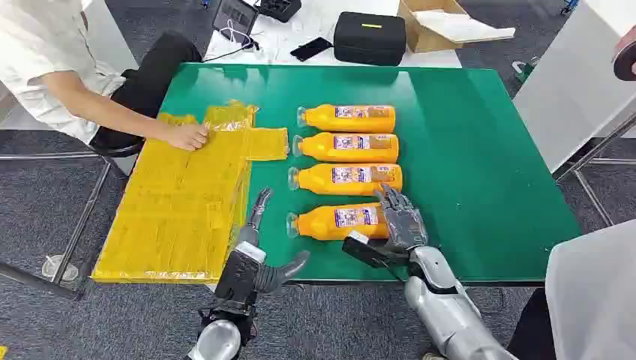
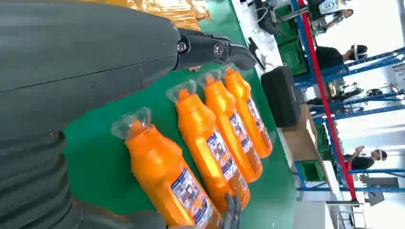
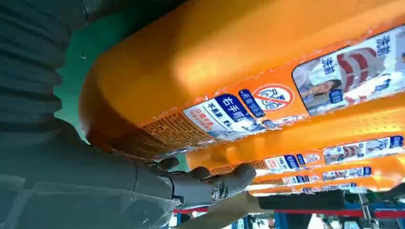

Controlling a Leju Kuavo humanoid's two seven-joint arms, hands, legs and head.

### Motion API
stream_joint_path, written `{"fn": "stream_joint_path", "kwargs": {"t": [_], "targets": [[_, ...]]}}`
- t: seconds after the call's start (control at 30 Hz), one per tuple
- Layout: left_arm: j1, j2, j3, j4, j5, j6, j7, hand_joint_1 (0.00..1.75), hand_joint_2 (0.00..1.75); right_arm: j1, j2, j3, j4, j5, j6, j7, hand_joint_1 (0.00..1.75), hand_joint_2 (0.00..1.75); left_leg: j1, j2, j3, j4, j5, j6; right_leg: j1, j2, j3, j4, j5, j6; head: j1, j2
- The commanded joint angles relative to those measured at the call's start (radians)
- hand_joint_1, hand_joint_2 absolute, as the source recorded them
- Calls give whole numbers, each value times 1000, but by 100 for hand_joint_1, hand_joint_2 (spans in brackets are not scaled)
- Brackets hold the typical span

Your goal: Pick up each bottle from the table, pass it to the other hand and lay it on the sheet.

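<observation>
Four orange bottles lie side by side on the green table (image 1: 480,165), caps toward the yellow sheet (image 1: 180,202). My right hand (image 1: 400,220) lies over the base end of the nearest bottle (image 1: 337,220), which still rests on the table. In the right wrist view that bottle (image 3: 229,62) sits close against the palm, and the fingers (image 3: 205,183) reach out level across it toward the second bottle (image 1: 346,178). My left hand (image 1: 255,259) hovers with fingers apart and nothing in it by the sheet's near right edge. From the left wrist, its fingers (image 2: 215,50) point over the bottle caps (image 2: 131,123).
A person sits at the left with a hand (image 1: 187,136) pressed on the sheet's far part. Beyond the table are a black case (image 1: 369,37), a cardboard box (image 1: 435,26) and a phone (image 1: 310,49). A white surface (image 1: 592,292) stands close at my right.
</observation>
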State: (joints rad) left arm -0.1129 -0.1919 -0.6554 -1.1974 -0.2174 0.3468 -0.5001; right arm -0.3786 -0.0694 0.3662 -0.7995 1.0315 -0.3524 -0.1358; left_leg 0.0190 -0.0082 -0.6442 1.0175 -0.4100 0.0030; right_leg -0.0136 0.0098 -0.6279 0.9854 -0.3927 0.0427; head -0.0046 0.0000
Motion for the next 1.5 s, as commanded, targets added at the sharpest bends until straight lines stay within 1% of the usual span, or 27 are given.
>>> {"fn": "stream_joint_path", "kwargs": {"t": [0.03, 0.07, 0.1, 0.13, 0.17, 0.27, 0.33, 0.43, 0.47, 0.5, 0.53, 0.63, 0.67, 0.7, 0.77, 0.87, 0.9, 1.0, 1.03, 1.07, 1.1, 1.13, 1.17, 1.2, 1.3, 1.37, 1.5], "targets": [[-49, 16, -33, 68, 9, -2, 2, 0, 175, -61, 9, 49, 177, -20, 50, 5, 168, 175, 0, 1, 7, -1, -1, 1, 1, -1, 7, -1, -1, -2, 0, 0], [-50, 15, -33, 69, 9, 0, 1, 0, 175, -63, 8, 51, 184, -26, 63, 9, 173, 175, 0, 0, 5, -1, 0, 1, 0, -1, 5, -1, -1, -2, 0, 0], [-50, 15, -33, 70, 10, 1, 1, 0, 175, -63, 6, 54, 189, -26, 69, 7, 175, 175, 0, 0, 8, -1, -1, 1, 0, -2, 7, -1, -1, -2, 0, 0], [-51, 14, -32, 71, 10, 2, 1, 0, 175, -64, 5, 56, 199, -29, 80, 11, 175, 175, 0, 1, 9, -1, -1, 1, 1, -1, 9, -1, -1, -3, 0, 0], [-52, 14, -32, 72, 10, 3, 0, 0, 175, -63, 6, 54, 202, -34, 83, 12, 175, 175, 0, 0, 5, -1, 0, 0, 1, -1, 5, -1, 0, -1, 0, 0], [-52, 13, -32, 73, 9, 5, -1, 0, 175, -58, 5, 63, 215, -35, 86, 23, 175, 175, 0, -2, 10, -2, 0, 1, 1, -3, 10, -3, -1, -2, 1, 0], [-55, 11, -32, 78, 9, 4, -1, 0, 175, -56, 6, 67, 235, -41, 112, 26, 175, 175, 0, -2, 12, -2, 0, 1, 1, -4, 13, -3, -1, -2, 0, 0], [-58, 7, -30, 84, 10, 7, -3, 0, 175, -50, 5, 70, 248, -43, 111, 37, 175, 175, 1, -2, 11, -2, 0, 0, 1, -2, 11, -2, 0, -1, 0, 0], [-58, 6, -29, 85, 11, 8, -4, 0, 175, -47, 6, 70, 253, -45, 110, 38, 171, 175, 0, -2, 13, -2, 0, 1, 1, -4, 14, -3, -1, -2, 0, 0], [-58, 6, -29, 85, 11, 8, -4, 0, 175, -46, 6, 70, 254, -46, 110, 38, 173, 175, 1, -3, 14, -2, 0, 1, 1, -4, 14, -3, -1, -2, 0, 0], [-57, 6, -28, 84, 12, 10, -5, 0, 175, -43, 5, 70, 258, -47, 111, 40, 171, 175, 1, -2, 13, -1, 0, 0, 1, -3, 12, -2, 0, -1, 0, 0], [-56, 6, -27, 84, 12, 11, -5, 0, 175, -40, 5, 69, 259, -49, 110, 41, 169, 175, 0, -4, 17, -3, 0, 1, 1, -6, 17, -4, -1, -3, 0, 0], [-55, 6, -25, 83, 13, 13, -7, 0, 175, -37, 7, 64, 259, -57, 112, 38, 175, 175, 1, -3, 16, -2, 0, 0, 1, -4, 17, -3, -1, -2, 0, 0], [-54, 6, -24, 83, 15, 15, -9, 0, 175, -30, 8, 54, 258, -72, 114, 25, 175, 175, 1, -2, 17, -2, -1, 0, 1, -3, 17, -3, -1, -2, 0, 0], [-51, 6, -19, 82, 23, 19, -14, 0, 175, -14, 15, 19, 247, -131, 116, -38, 175, 175, 1, -3, 18, -2, -1, 0, 1, -3, 18, -3, -1, -2, 0, 0], [-46, 9, -10, 79, 76, -5, -28, 0, 175, 26, 37, -52, 182, -302, 168, -212, 175, 175, 1, -3, 19, -2, -1, 0, 2, -3, 19, -3, -1, -2, 0, 0], [-46, 9, -10, 79, 76, -5, -28, 0, 175, 26, 37, -52, 182, -302, 168, -212, 175, 175, 1, -4, 20, -3, 0, 0, 2, -5, 20, -4, -1, -3, 1, 0], [-46, 11, -11, 78, 79, -7, -29, 0, 175, 31, 38, -48, 171, -305, 173, -211, 175, 175, 1, 0, 21, -3, -2, -1, 2, -1, 20, -4, -1, -3, 0, 0], [-45, 12, -11, 77, 90, -13, -29, 0, 175, 39, 41, -59, 146, -337, 176, -231, 175, 175, 1, 2, 21, -1, -3, -1, 1, 1, 19, -2, -1, -2, 1, 0], [-42, 10, -7, 75, 119, -27, -22, 0, 175, 50, 48, -70, 114, -378, 168, -268, 175, 175, 1, 1, 22, -2, -3, -1, 2, 0, 20, -3, -1, -3, 0, 0], [-39, 12, -4, 71, 154, -53, -14, 0, 175, 60, 52, -72, 79, -403, 158, -292, 175, 175, 1, 3, 22, -2, -4, -2, 2, 2, 20, -3, -1, -2, 0, 0], [-35, 12, 1, 66, 188, -77, -8, 0, 175, 68, 58, -78, 44, -427, 140, -320, 175, 175, 1, 1, 23, -4, -3, -1, 2, 0, 21, -4, -1, -4, 0, 0], [-30, 16, 4, 56, 238, -109, -1, 0, 175, 84, 66, -79, -19, -469, 134, -346, 175, 175, 1, 2, 23, -2, -4, -2, 2, 2, 20, -2, -1, -2, 1, 0], [-30, 20, -1, 52, 244, -113, 0, 0, 175, 89, 66, -70, -46, -476, 138, -335, 175, 175, 1, 2, 23, -2, -4, -1, 2, 1, 20, -3, -1, -3, 0, 0], [-8, 10, 32, 36, 372, -145, 11, 0, 175, 125, 88, -90, -171, -558, 86, -382, 175, 175, 1, 4, 21, -1, -5, -2, 2, 4, 19, -1, -1, -3, 0, 0], [5, 11, 39, 31, 443, -141, 12, 0, 175, 154, 93, -85, -261, -597, 50, -386, 175, 175, 1, 6, 19, -1, -5, -2, 2, 6, 16, 0, -1, -3, 0, 0], [25, 18, 46, 20, 513, -153, 10, 0, 175, 177, 96, -85, -313, -619, 9, -384, 175, 175, 0, 3, 14, 0, -4, -1, 1, 3, 14, 0, -2, -2, 0, 0]]}}
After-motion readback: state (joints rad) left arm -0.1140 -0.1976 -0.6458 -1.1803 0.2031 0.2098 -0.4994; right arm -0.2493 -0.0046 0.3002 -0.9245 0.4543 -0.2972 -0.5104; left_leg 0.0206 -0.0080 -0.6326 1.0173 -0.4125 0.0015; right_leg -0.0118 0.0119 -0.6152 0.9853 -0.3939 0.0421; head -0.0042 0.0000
